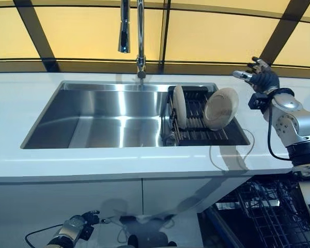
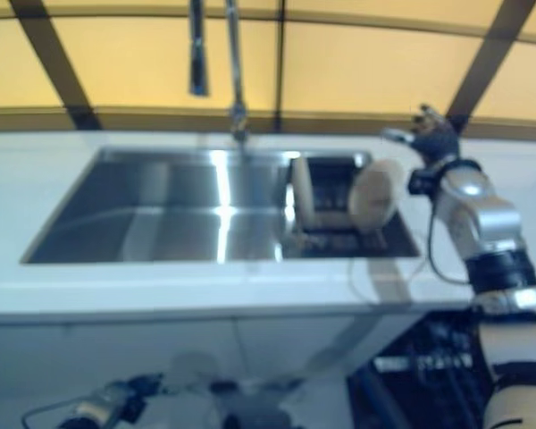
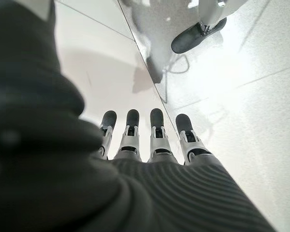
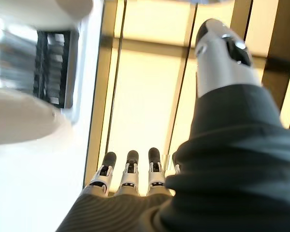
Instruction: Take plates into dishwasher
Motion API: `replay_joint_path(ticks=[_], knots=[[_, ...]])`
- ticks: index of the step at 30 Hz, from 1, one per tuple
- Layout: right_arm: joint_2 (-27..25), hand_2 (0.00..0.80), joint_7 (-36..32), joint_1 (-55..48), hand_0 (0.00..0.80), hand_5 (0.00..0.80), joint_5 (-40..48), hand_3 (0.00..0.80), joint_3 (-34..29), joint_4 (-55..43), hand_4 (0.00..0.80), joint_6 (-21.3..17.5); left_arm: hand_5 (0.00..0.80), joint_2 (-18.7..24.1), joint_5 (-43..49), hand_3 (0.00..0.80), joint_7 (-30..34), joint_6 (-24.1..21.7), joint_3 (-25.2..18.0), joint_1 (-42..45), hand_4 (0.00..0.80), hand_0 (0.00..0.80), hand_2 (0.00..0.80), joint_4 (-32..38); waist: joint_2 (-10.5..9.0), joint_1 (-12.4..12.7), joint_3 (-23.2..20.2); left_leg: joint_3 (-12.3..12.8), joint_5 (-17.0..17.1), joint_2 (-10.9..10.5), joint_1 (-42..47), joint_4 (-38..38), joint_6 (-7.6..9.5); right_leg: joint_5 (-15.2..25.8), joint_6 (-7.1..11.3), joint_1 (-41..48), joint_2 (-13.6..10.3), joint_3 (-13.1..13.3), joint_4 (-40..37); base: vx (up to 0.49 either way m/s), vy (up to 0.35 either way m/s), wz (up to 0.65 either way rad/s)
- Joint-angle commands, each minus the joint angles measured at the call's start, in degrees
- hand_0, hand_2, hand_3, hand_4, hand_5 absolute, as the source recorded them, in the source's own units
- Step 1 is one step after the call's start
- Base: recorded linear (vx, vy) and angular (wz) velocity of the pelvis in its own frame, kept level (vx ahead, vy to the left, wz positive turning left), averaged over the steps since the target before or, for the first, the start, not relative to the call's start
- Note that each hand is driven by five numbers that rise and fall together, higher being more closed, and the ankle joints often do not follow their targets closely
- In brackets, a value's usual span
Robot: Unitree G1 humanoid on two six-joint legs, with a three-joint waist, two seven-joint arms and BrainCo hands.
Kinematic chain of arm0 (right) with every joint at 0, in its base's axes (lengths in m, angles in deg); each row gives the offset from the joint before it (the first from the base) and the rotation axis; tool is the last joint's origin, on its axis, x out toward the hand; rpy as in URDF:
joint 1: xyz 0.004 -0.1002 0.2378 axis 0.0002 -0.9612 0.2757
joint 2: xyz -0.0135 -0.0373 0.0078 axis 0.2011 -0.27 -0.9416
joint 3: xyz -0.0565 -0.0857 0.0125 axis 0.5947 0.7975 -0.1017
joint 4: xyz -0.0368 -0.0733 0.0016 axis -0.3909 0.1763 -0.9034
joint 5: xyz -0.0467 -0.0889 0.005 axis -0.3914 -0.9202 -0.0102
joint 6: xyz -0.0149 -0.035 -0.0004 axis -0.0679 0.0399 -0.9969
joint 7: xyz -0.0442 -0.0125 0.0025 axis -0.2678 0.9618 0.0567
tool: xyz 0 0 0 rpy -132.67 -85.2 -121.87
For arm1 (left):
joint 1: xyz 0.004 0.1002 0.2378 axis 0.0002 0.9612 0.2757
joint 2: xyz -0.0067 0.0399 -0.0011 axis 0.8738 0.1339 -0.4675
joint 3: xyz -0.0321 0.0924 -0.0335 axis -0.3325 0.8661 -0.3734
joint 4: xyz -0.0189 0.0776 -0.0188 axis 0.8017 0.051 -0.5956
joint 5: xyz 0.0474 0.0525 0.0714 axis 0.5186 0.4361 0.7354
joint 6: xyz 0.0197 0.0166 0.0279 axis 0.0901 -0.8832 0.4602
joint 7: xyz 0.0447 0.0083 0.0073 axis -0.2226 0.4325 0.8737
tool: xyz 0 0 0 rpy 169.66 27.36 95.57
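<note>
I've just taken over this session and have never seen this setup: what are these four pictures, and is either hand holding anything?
It is a humanoid robot facing a kitchen counter. The two wide pictures come from its head camera, looking down. A steel sink sits under a faucet; in the sink's right part, a dark rack holds two beige plates, one on edge, one leaning. The open dishwasher shows lower right. The other two pictures come from wrist cameras, looking along each hand. The right hand is raised above the counter beside the plates, fingers open, empty. The left hand hangs low toward the floor, also open and empty.
</note>
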Motion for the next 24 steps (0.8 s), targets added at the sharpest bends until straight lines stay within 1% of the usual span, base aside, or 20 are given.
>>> replay_joint_path(ticks=[1,2,4,6,7,11,15,17,24], knots=[[-3.84,0.0,2.66,3.47,0.0,0.0,-3.67,0.0,-1.32,3.31,0.0,-5.52,0.0,1.09,-1.02,0.0,-0.19,-0.6,2.62,-3.44,0.0,0.0,0.0,-2.54,0.47,1.38,-1.74,1.33,-5.73,-1.79,3.38,0.27,0.35,-4.01,2.68,-0.14,-0.13,-1.6,4.87,0.044,0.006,-0.02],[-4.12,0.0,3.99,4.89,0.0,0.0,-5.55,0.0,-0.64,5.85,0.0,-6.12,0.0,0.73,-0.94,0.0,-0.5,-0.52,3.14,-3.52,0.0,0.0,0.0,-2.82,0.46,1.69,-1.81,1.26,-5.72,-1.86,3.46,0.27,0.37,-4.04,2.65,0.01,-0.21,-1.69,4.85,0.047,0.006,0.0],[-4.34,0.0,5.18,6.68,0.0,0.0,-6.44,0.0,0.15,9.54,0.0,-6.3,0.0,0.14,-0.74,0.0,-1.08,-0.86,3.79,-3.44,0.0,0.0,0.0,-3.4,0.41,2.19,-1.83,1.04,-5.81,-1.93,3.51,0.27,0.39,-4.04,2.67,0.1,-0.33,-1.92,4.88,0.052,0.004,0.01],[-4.45,0.0,5.32,7.69,0.0,0.0,-6.3,0.0,0.57,11.38,0.0,-5.65,0.0,-0.25,-0.53,0.0,-1.42,-0.73,3.99,-3.41,0.0,0.0,0.0,-3.41,0.43,2.42,-1.85,0.92,-5.89,-1.98,3.54,0.27,0.4,-4.01,2.7,0.16,-0.4,-2.03,4.81,0.04,0.002,0.01],[-4.29,0.0,5.22,8.82,0.0,0.0,-5.8,0.0,1.17,14.13,0.0,-4.34,0.0,-0.72,-0.25,0.0,-2.05,-0.99,4.55,-3.07,0.0,0.0,0.0,-3.57,0.34,2.95,-1.82,0.7,-5.88,-2.11,3.49,0.27,0.42,-3.9,2.74,0.16,-0.55,-2.28,4.79,0.036,0.003,0.01],[-3.37,0.0,3.72,10.63,0.0,0.0,0.34,0.0,2.1,18.51,0.0,-1.55,0.0,-1.22,0.37,0.0,-2.53,-1.37,5.02,-2.8,0.0,0.0,0.0,-3.83,0.24,3.69,-1.71,0.32,-5.93,-2.28,3.39,0.27,0.45,-3.79,2.66,0.1,-0.74,-2.7,4.79,0.029,0.004,0.01],[-2.1,0.0,0.89,11.47,0.0,0.0,8.25,0.0,1.66,22.35,0.0,0.34,0.0,-1.71,0.74,0.0,-2.91,-1.36,5.61,-2.75,0.0,0.0,0.0,-3.73,0.18,4.26,-1.49,0.07,-5.95,-2.46,3.27,0.27,0.5,-3.68,2.66,-0.05,-0.92,-3.25,4.97,0.0,0.0,0.0],[-1.19,0.0,0.41,11.45,0.0,0.0,11.83,0.0,0.87,23.8,0.0,0.64,0.0,-1.96,0.81,0.0,-3.15,-1.3,5.99,-2.75,0.0,0.0,0.0,-3.71,0.18,4.47,-1.42,-0.03,-5.98,-2.49,3.25,0.27,0.53,-3.65,2.69,-0.11,-1.0,-3.49,5.09,0.031,0.011,0.11],[-0.19,0.0,-0.1,11.05,0.0,0.0,15.5,0.0,-1.41,26.93,0.0,0.96,0.0,-2.22,0.34,0.0,-3.34,-1.0,6.52,-3.04,0.0,0.0,0.0,-4.09,0.3,4.73,-1.34,-0.18,-6.15,-2.67,3.24,0.27,0.8,-3.67,2.91,-0.58,-1.22,-3.68,5.74,0.035,0.016,0.05]])
